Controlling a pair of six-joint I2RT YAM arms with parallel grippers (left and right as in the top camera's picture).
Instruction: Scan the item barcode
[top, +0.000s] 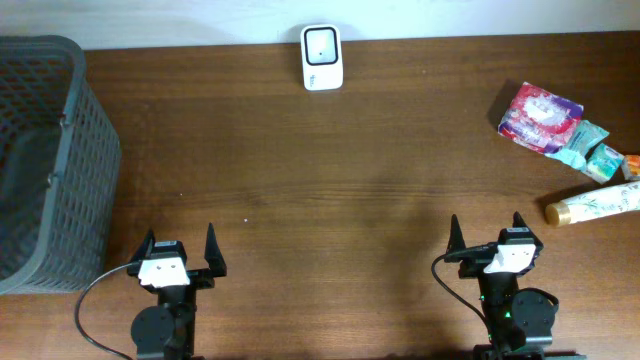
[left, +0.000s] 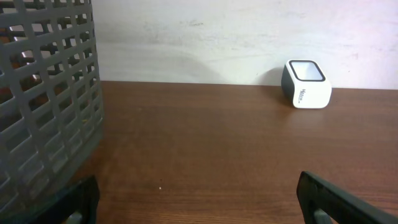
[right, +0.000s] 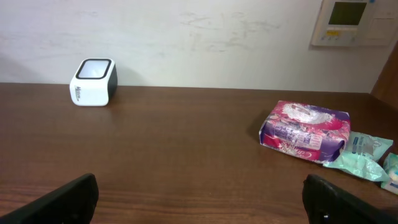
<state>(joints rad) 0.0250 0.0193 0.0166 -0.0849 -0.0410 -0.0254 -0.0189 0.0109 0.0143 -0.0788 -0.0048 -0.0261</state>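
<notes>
A white barcode scanner (top: 322, 57) with a dark window stands at the table's far edge, centre; it also shows in the left wrist view as the scanner (left: 306, 84) and in the right wrist view as the scanner (right: 93, 81). Items lie at the far right: a pink and purple wipes pack (top: 541, 117) (right: 305, 131), teal packets (top: 590, 149) (right: 363, 152) and a cream tube (top: 594, 205). My left gripper (top: 181, 250) (left: 198, 199) is open near the front edge, nothing between its fingers. My right gripper (top: 485, 235) (right: 199, 199) is open too, well short of the items.
A tall grey mesh basket (top: 45, 160) (left: 43, 99) stands at the left edge, close beside the left gripper. A white wall runs behind the table, with a wall panel (right: 351, 22) at the upper right.
</notes>
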